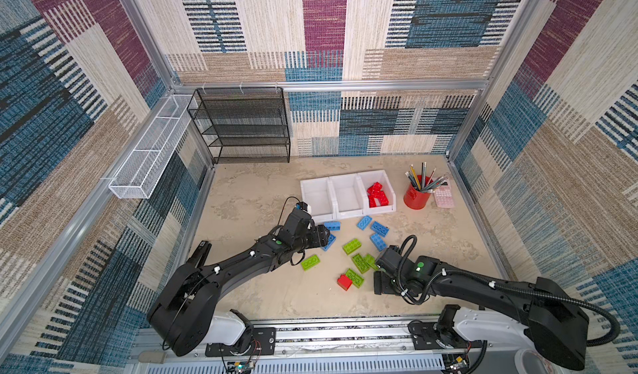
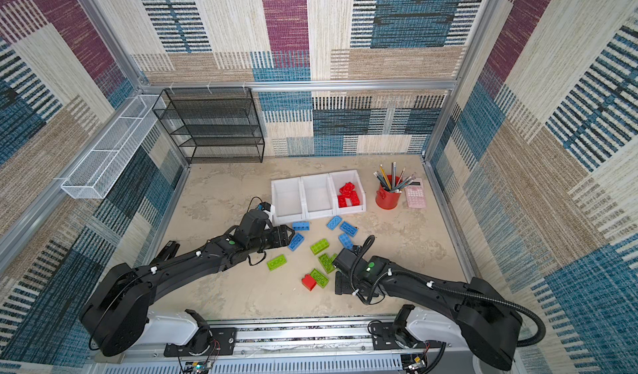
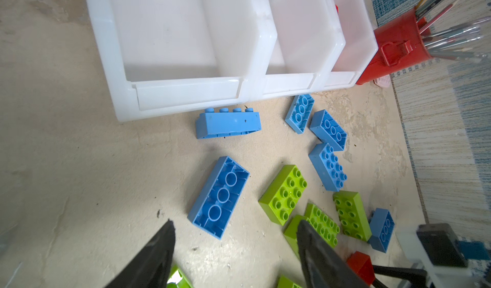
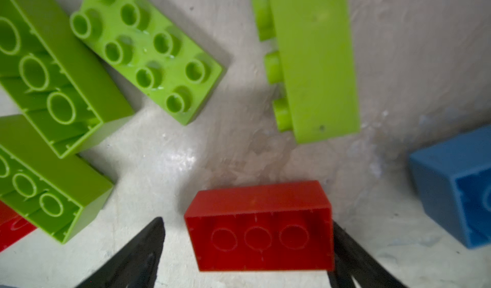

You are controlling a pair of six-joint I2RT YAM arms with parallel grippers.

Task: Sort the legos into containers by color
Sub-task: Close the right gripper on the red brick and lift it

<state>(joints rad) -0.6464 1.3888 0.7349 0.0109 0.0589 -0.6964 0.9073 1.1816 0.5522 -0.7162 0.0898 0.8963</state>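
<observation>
Red plastic brick (image 4: 259,225), hollow side up, right between the fingers of the right claw (image 4: 247,223)! That claw is spread wide around it: one finger is at the brick's short end, the other stands clear with a strip of beige mottled desk (image 1: 259,286) showing between, so no pinch here. Lime green bricks (image 4: 148,52) crowd just beyond it, some studs up, some hollow side up, one on its side.

Across to the left claw (image 3: 235,223): spread as well, nothing between its fingers. A light blue brick (image 3: 219,197), hollow side up, lies just ahead of the tips, apart from them. Another blue brick (image 3: 228,124) rests on its side, just in front of the lowered lip of the three joined white plastic bins (image 3: 186,92).

In both top views the bins stand in a row toward the back of the desk, and the one nearest the red pencil cup (image 1: 417,196) holds a heap of red bricks (image 1: 378,194). More blue bricks (image 1: 379,229) lie loose between the bins and the green cluster. One more red brick (image 1: 344,282) touches a green one (image 1: 355,278) at the near edge of the loose pile.
</observation>
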